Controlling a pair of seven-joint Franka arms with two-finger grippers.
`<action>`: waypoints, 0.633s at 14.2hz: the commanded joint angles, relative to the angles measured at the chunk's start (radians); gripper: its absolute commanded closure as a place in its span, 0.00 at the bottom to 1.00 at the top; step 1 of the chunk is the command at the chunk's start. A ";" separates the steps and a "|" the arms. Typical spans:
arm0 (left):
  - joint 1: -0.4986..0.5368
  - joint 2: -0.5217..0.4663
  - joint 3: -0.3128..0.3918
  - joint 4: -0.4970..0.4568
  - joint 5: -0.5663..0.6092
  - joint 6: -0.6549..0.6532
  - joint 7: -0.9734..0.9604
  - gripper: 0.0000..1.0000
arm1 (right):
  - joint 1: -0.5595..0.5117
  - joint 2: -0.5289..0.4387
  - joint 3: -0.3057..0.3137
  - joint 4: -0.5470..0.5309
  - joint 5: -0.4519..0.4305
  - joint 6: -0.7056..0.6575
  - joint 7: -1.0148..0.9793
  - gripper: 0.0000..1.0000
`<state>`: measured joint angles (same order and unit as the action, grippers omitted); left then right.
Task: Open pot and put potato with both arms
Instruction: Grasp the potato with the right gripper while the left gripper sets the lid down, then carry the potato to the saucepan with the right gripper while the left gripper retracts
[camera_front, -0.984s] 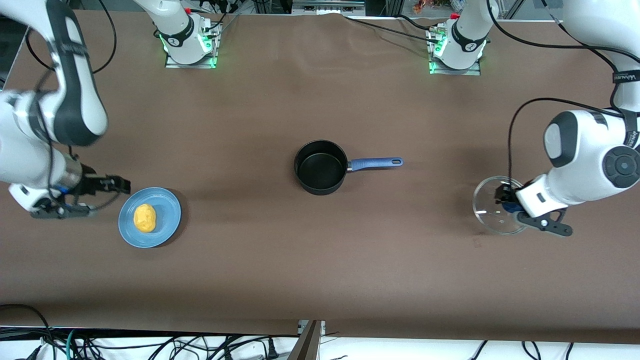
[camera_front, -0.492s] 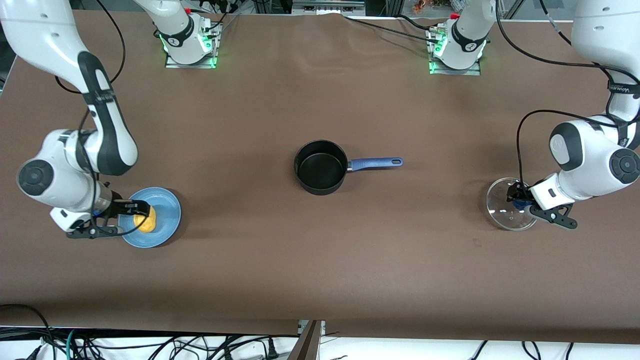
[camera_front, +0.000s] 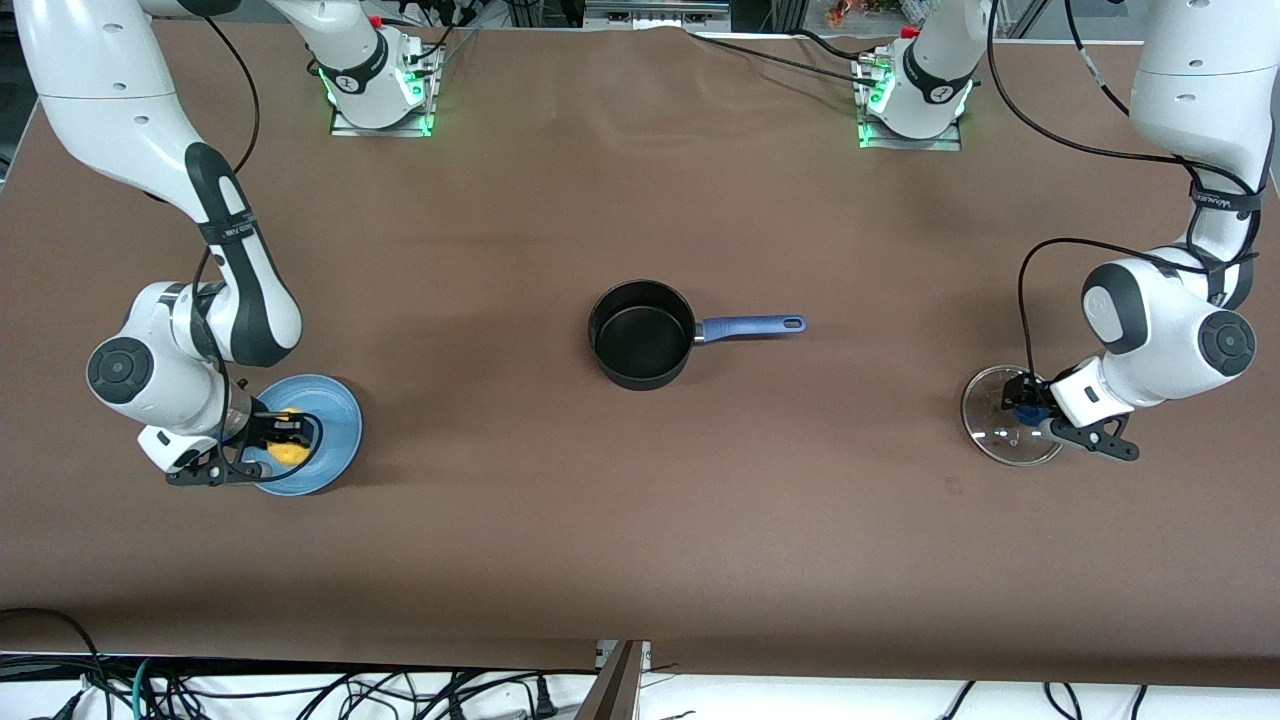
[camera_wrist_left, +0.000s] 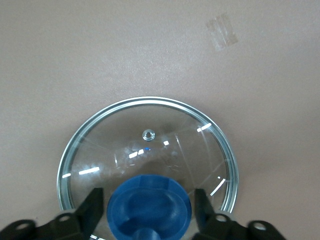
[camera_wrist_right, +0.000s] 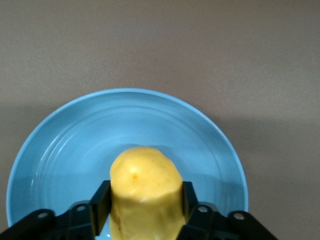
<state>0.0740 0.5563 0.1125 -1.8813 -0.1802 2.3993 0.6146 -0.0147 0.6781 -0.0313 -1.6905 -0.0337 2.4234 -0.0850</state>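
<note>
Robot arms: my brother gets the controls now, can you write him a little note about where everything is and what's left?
Left gripper: open, fingers apart on either side of the lid's blue knob. The glass lid lies on the table toward the left arm's end.
Right gripper: down at the blue plate, fingers against both sides of the potato, which sits on the plate.
Pot: mid-table, lid off, nothing inside.
Done: pot opened.
Left: lift the potato, carry it over, drop it into the pot.
</note>
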 joint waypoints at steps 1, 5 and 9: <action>-0.002 -0.068 -0.004 0.014 -0.030 -0.078 0.010 0.00 | 0.010 -0.027 0.005 0.011 -0.006 -0.064 0.002 0.78; -0.025 -0.166 -0.007 0.137 0.033 -0.360 -0.172 0.00 | 0.054 -0.110 0.016 0.104 0.020 -0.372 0.065 0.77; -0.054 -0.269 -0.019 0.263 0.114 -0.645 -0.399 0.00 | 0.117 -0.176 0.131 0.159 0.067 -0.576 0.438 0.76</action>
<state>0.0360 0.3356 0.1000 -1.6653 -0.1102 1.8686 0.3243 0.0691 0.5289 0.0433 -1.5460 0.0181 1.9189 0.1800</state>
